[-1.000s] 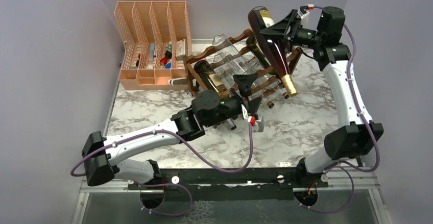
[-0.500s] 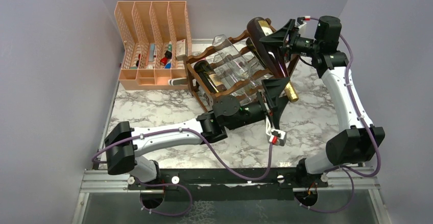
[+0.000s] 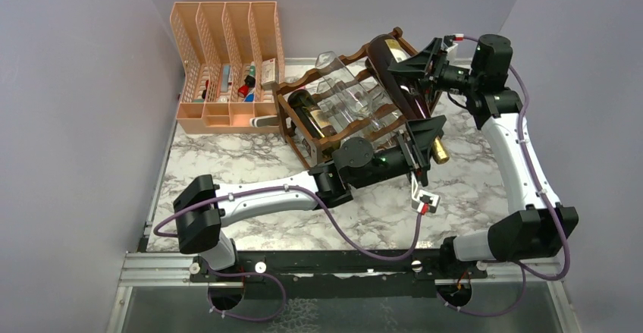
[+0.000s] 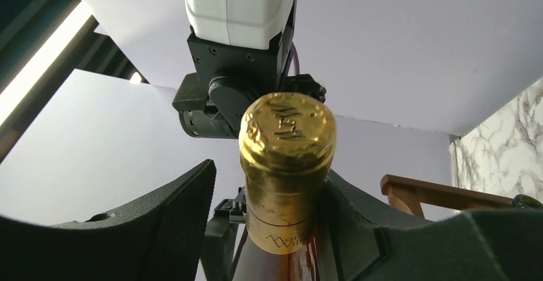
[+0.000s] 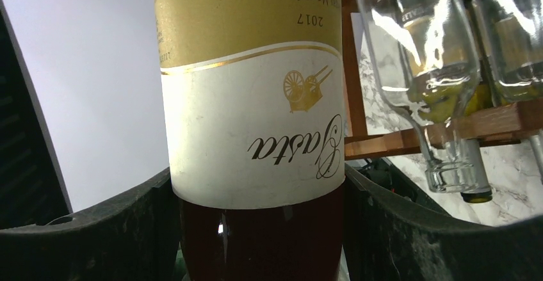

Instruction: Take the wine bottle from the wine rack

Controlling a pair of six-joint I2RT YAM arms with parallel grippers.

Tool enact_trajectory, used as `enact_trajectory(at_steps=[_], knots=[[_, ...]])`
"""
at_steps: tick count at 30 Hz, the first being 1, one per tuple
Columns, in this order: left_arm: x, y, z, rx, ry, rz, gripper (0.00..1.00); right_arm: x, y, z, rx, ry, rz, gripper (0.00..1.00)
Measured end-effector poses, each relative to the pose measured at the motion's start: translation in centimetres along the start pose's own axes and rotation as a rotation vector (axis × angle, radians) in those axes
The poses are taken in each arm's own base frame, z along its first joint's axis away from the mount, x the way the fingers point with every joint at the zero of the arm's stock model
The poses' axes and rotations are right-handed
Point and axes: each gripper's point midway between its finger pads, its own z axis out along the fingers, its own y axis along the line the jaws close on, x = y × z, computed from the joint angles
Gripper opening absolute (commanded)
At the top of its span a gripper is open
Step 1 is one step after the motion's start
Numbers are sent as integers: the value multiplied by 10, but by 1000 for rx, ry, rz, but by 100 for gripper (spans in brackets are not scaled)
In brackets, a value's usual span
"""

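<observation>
One rack sits at the frame's centre, and one peach organizer with four upright slots stands at upper left. At least four bottles show: one red bottle with a gold cap, one dark bottle left of centre, one clear bottle and a second clear bottle. There are two arms, the left arm at lower left and the right arm along the right side

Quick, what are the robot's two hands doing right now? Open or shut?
Left gripper: jaws around the neck of the wine bottle; cannot tell if it grips.
Right gripper: closed on the wine bottle's body.
</observation>
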Motion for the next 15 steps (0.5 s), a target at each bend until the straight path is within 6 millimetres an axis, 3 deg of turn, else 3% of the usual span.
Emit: enact_trajectory(at_steps=[7, 11, 13, 14, 15], knots=[[0, 4, 4, -9, 0, 25, 47, 22, 16, -14, -42, 20, -38, 46], [1, 2, 5, -6, 1, 39, 33, 26, 19, -15, -49, 28, -47, 47], [1, 3, 6, -5, 4, 43, 20, 26, 19, -15, -48, 28, -45, 48], [1, 3, 7, -3, 4, 42, 4, 26, 18, -15, -48, 28, -43, 49], [2, 2, 8, -1, 8, 43, 0, 26, 18, -15, -48, 30, -43, 50]])
